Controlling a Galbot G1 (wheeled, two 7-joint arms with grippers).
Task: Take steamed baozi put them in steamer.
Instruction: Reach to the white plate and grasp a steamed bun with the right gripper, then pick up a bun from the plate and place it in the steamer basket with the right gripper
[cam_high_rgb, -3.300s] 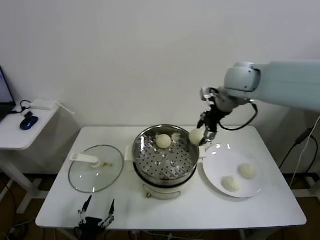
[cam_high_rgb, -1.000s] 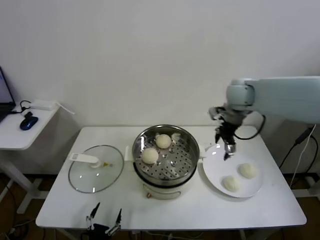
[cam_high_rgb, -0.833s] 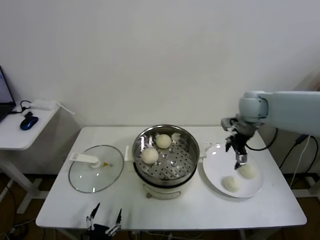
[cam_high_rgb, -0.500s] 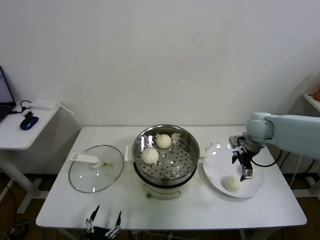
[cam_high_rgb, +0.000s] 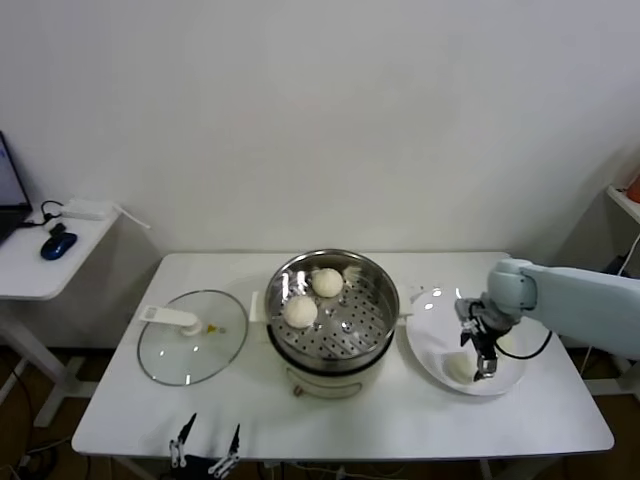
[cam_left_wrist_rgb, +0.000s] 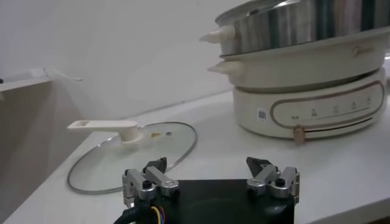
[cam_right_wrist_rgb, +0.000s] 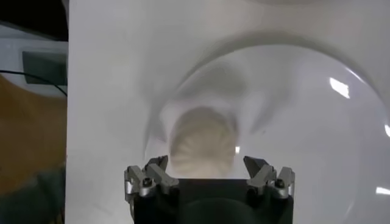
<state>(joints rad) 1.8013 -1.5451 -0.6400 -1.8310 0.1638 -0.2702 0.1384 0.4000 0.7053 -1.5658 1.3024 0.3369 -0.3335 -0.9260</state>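
Observation:
The steamer (cam_high_rgb: 372, 330) stands mid-table with two baozi (cam_high_rgb: 327, 282) (cam_high_rgb: 299, 311) on its perforated tray. It also shows in the left wrist view (cam_left_wrist_rgb: 304, 67). My right gripper (cam_high_rgb: 482, 366) is open and low over the white plate (cam_high_rgb: 430, 315), right beside a baozi (cam_high_rgb: 458, 368). In the right wrist view my right gripper (cam_right_wrist_rgb: 209, 164) has a baozi (cam_right_wrist_rgb: 204, 141) lying on the plate (cam_right_wrist_rgb: 304, 109) just ahead of its jaws, not gripped. The fourth baozi is hidden behind the right wrist. My left gripper (cam_high_rgb: 205, 442) is parked open at the table's front edge, and it also shows in its own wrist view (cam_left_wrist_rgb: 208, 165).
The glass lid (cam_high_rgb: 192, 350) with a white handle lies flat left of the steamer and shows in the left wrist view (cam_left_wrist_rgb: 134, 152). A side table (cam_high_rgb: 40, 265) with a blue mouse (cam_high_rgb: 58, 243) stands at the far left. The right arm (cam_high_rgb: 580, 315) reaches in from the right.
The right gripper left a second baozi in the steamer, then swung right and down onto the plate, over a baozi. The left arm stays parked.

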